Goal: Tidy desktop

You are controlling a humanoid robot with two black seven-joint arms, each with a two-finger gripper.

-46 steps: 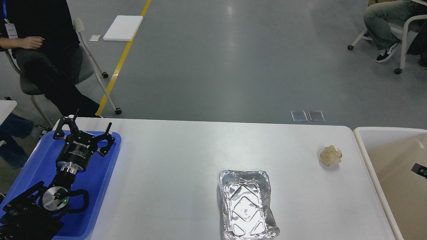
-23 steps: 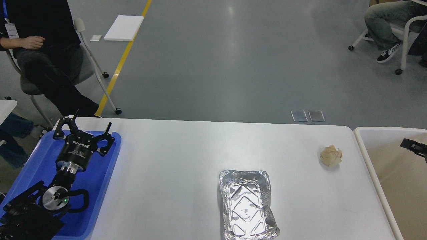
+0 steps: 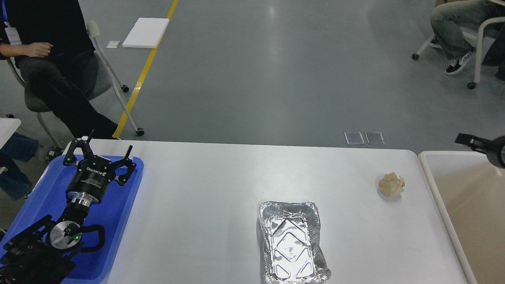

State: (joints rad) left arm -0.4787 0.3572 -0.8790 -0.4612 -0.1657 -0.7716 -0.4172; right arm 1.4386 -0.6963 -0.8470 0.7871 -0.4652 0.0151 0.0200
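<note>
The white desktop (image 3: 213, 185) fills the lower part of the head view. An empty crumpled foil tray (image 3: 292, 244) lies on it at front centre. A tan crumpled paper ball (image 3: 391, 184) lies at the right, close to the table's right edge. My left gripper (image 3: 105, 152) is open and empty, held over the blue tray (image 3: 39, 197) at the left. My right gripper (image 3: 475, 144) shows only partly at the right edge, above the far rim of the beige bin (image 3: 434, 185); its fingers cannot be told apart.
The beige bin stands against the table's right side and looks empty. Two people sit on wheeled chairs (image 3: 106, 67) beyond the table's far corners. A white board (image 3: 145, 33) and a yellow line (image 3: 146, 63) lie on the grey floor.
My right gripper has risen from inside the bin to above its far rim and come a little leftwards. My left arm, the foil tray and the paper ball have not moved.
</note>
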